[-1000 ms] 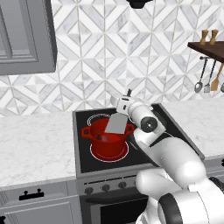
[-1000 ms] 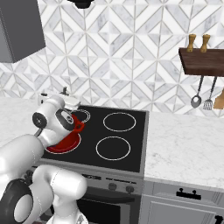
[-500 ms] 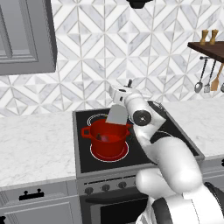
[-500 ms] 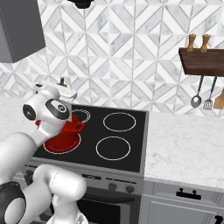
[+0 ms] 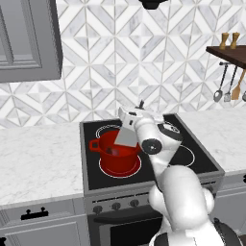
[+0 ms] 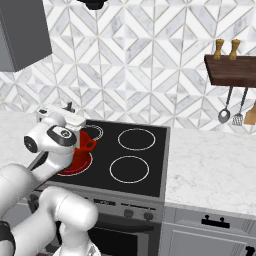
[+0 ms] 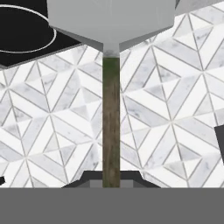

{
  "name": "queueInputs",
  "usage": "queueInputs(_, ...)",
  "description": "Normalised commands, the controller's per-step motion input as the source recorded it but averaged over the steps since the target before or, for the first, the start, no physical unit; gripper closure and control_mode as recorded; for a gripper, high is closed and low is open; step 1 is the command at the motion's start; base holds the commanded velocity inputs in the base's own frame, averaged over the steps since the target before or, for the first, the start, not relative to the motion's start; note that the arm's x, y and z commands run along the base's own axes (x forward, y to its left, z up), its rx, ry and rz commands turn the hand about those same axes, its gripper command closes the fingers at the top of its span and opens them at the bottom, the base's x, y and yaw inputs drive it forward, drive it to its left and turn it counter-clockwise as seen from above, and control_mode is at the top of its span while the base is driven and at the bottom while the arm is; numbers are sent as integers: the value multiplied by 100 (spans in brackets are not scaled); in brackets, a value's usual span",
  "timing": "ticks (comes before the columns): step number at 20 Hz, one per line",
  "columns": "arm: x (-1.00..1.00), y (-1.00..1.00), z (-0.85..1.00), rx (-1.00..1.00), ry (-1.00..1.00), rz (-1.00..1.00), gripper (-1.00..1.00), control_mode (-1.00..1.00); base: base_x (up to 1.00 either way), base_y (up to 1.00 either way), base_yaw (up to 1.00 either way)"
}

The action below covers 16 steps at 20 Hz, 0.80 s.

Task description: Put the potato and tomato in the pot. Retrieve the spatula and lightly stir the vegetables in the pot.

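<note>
The spatula (image 5: 127, 136), a flat pale grey rectangular blade on a thin dark straight handle, hung over the round bright red cooking pot (image 5: 116, 153) with its blade down. In the left base view the blade covered the pot's right rim, its lower edge about level with the opening; whether it touched anything inside could not be told. In the hand view the spatula (image 7: 111, 87) ran across the camera's view, from bottom to top: the brownish-dark handle rose from between the finger tips and widened into the grey blade at the top, so its long axis lay crosswise to the gripper's own line. In the left base view that axis sloped from the hand at upper right to the pot at lower left. No brand, label or writing could be read on the spatula or the pot.

The gripper (image 5: 136, 116) of the white arm sat just right of and above the pot, its fingers clamped together on the handle.

The pot (image 6: 84, 145) stood on the front left burner ring of the black glass cooktop (image 5: 192, 161). Beside the cooktop lay white marble counter (image 5: 38, 158). Far right of the pot, a dark wooden shelf (image 6: 232, 70) carried hanging utensils, among them a silver ladle (image 6: 224, 114).
</note>
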Motion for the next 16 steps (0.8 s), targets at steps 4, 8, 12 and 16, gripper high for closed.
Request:
queueInputs(4,41,36,-22,5,0,-3,100,-100,0,0,0)
queueInputs(8,36,25,-34,3,0,0,100,-100,0,0,0)
queueInputs(12,4,1,-45,1,0,0,100,-100,0,0,0)
queueInputs(16,0,12,-62,0,0,0,100,-100,0,0,0)
